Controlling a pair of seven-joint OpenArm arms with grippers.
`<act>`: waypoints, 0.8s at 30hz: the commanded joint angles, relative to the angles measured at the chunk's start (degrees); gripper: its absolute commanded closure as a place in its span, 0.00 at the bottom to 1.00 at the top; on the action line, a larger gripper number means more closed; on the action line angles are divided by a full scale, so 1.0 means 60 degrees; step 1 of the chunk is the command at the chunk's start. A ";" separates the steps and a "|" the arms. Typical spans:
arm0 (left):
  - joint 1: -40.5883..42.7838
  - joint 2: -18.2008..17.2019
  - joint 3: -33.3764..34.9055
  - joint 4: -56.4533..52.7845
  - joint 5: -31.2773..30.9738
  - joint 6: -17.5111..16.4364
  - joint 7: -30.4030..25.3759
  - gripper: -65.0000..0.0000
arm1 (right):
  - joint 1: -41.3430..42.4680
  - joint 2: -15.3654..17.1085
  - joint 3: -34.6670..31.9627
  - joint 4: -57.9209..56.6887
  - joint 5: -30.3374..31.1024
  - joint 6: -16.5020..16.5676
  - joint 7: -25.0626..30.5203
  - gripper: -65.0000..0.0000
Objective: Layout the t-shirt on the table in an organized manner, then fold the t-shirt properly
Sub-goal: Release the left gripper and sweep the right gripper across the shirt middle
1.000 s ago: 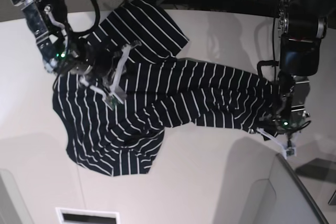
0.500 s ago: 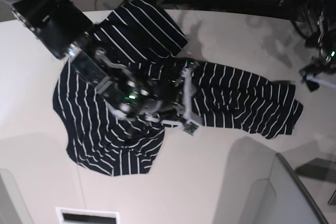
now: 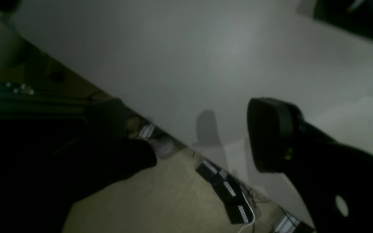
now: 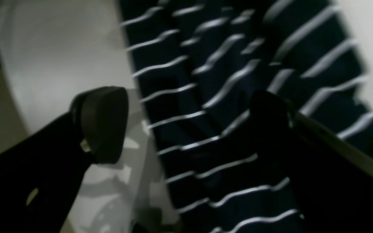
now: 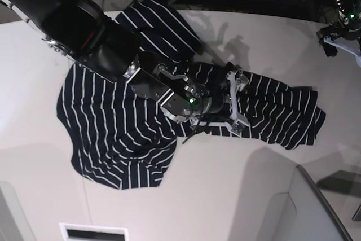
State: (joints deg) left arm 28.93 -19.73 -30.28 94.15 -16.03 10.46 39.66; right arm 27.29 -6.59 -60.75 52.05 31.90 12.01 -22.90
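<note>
A: Left wrist view first: the left gripper (image 3: 202, 136) has its jaws spread with nothing between them, just bare white table (image 3: 206, 58) and the floor past its edge. Only a bit of the shirt in this shot, at the top right corner

B: So that arm is out of the action. Right wrist?

A: Right gripper (image 4: 186, 126) is spread wide too, one finger (image 4: 104, 119) over white tabletop, the other over the t-shirt (image 4: 225, 81). It straddles the cloth's edge, but I see no fabric pinched

B: And the base view?

A: The t-shirt (image 5: 118, 134) lies on the table (image 5: 225, 196), bunched and twisted. One broad part sprawls at the view's left, a rumpled band runs off to the right, a flap sits at the far edge. The right gripper (image 5: 234, 103) is over that band, the left gripper (image 5: 338, 26) well off at the table's far corner

B: My read: layout isn't finished and no fold has been started
</note>
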 commanded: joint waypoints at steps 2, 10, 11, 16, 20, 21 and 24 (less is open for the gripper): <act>0.0051 -0.0178 -0.0088 0.0155 0.0101 0.0081 -0.0185 0.12 | 0.0353 -0.0242 0.0037 -0.0155 0.0127 0.0072 0.0746 0.22; -0.0067 -0.0192 -0.0088 0.0140 0.0101 0.0081 -0.0185 0.12 | -0.0526 0.1325 0.2440 0.1837 0.0200 -0.0588 -0.0133 0.94; -0.0111 -0.0192 -0.0059 0.0140 0.0101 0.0081 -0.0185 0.12 | -0.0936 0.1604 0.3187 0.2292 0.0170 -0.0910 -0.0441 1.00; -0.0374 -0.0178 -0.0015 0.0067 0.0101 0.0081 -0.0185 0.12 | -0.2196 0.2380 0.5620 0.2629 0.0112 -0.1379 -0.0953 1.00; -0.0609 -0.0163 0.0000 0.0037 0.0101 0.0081 -0.0185 0.12 | -0.2343 0.2585 0.5766 0.1559 0.0112 -0.1247 -0.0924 1.00; -0.0623 -0.0163 0.0000 0.0037 0.0101 0.0081 -0.0185 0.12 | -0.2358 0.2585 0.5781 0.1295 0.0127 -0.1233 -0.0909 1.00; -0.0682 -0.0163 0.0000 0.0037 0.0101 0.0081 -0.0185 0.12 | -0.2402 0.2600 0.5796 0.0841 0.0127 -0.1350 -0.0909 1.00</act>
State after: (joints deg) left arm 24.77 -19.86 -29.89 93.54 -15.90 10.48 39.48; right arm 12.64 8.62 -26.20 56.99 33.04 4.49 -27.64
